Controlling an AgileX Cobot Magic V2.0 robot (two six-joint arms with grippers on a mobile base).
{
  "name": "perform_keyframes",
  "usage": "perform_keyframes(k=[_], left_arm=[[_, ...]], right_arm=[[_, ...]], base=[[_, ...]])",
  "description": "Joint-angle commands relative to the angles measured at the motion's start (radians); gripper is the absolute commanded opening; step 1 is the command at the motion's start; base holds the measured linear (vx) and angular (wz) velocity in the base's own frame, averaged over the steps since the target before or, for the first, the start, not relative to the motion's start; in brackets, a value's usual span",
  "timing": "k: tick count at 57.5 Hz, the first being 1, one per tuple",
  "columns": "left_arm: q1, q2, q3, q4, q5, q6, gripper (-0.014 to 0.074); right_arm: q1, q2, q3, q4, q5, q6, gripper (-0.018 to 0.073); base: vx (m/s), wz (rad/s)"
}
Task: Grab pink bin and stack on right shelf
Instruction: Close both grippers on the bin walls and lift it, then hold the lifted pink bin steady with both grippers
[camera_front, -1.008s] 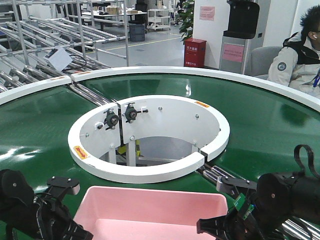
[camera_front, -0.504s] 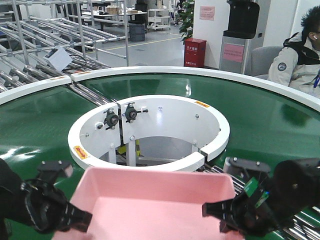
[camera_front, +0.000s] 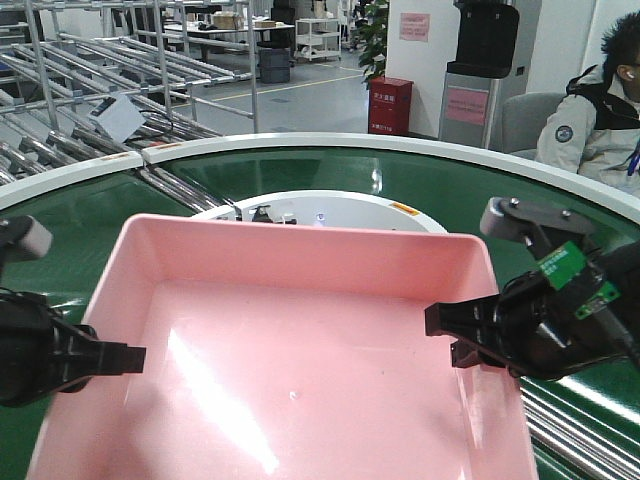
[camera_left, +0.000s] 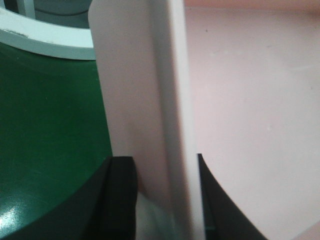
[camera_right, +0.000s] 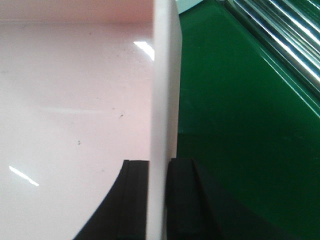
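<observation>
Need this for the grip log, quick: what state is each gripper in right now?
Left gripper: shut on the left wall of the pink bin.
Right gripper: shut on its right wall.

A green ring-shaped conveyor belt (camera_front: 470, 185) curves around a white hub (camera_front: 350, 208). Beyond it: metal roller racks (camera_front: 120, 60) left, 1 red cabinet (camera_front: 390, 105) centre, 1 seated person (camera_front: 590, 120) right.

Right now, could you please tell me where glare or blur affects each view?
Front-facing view: a bright glare streak crosses the floor of the pink bin, and the green belt shines. Left wrist view: the bin wall is soft, close to the lens. Right wrist view: small glints on the bin floor, bright streaks on the metal rails.
</observation>
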Motion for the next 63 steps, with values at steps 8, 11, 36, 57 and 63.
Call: perform_keyframes(k=[8,11,36,57,63], left_arm=[[-0.008,-0.066,-0.031,-0.089,0.051,0.019,-0.0006],[-0.008,-0.065,-0.031,-0.089,0.069,0.019,-0.0006],[-0.008,-0.065,-0.031,-0.089,0.094,0.019,-0.0005],[-0.008,-0.065,-0.031,-0.089,0.093,0.019,-0.0005],[-0.008,-0.065,-0.031,-0.089,0.093,0.019,-0.0005]], right_arm=[[-0.004,-0.1,-0.038,0.02,-0.068,-0.007,-0.0009],[-0.004,-0.112,-0.038,0.02,-0.067,-0.007,-0.0009],[-0.004,-0.124,-0.033,0.02,-0.073,-0.007,-0.0009],[-0.004,-0.124,-0.033,0.02,-0.074,-0.007,-0.0009],[-0.004,-0.124,-0.033,0.02,-0.074,-0.007,-0.0009]], base=[[0.0,0.0],[0.0,0.0],[0.0,0.0],[0.0,0.0],[0.0,0.0]])
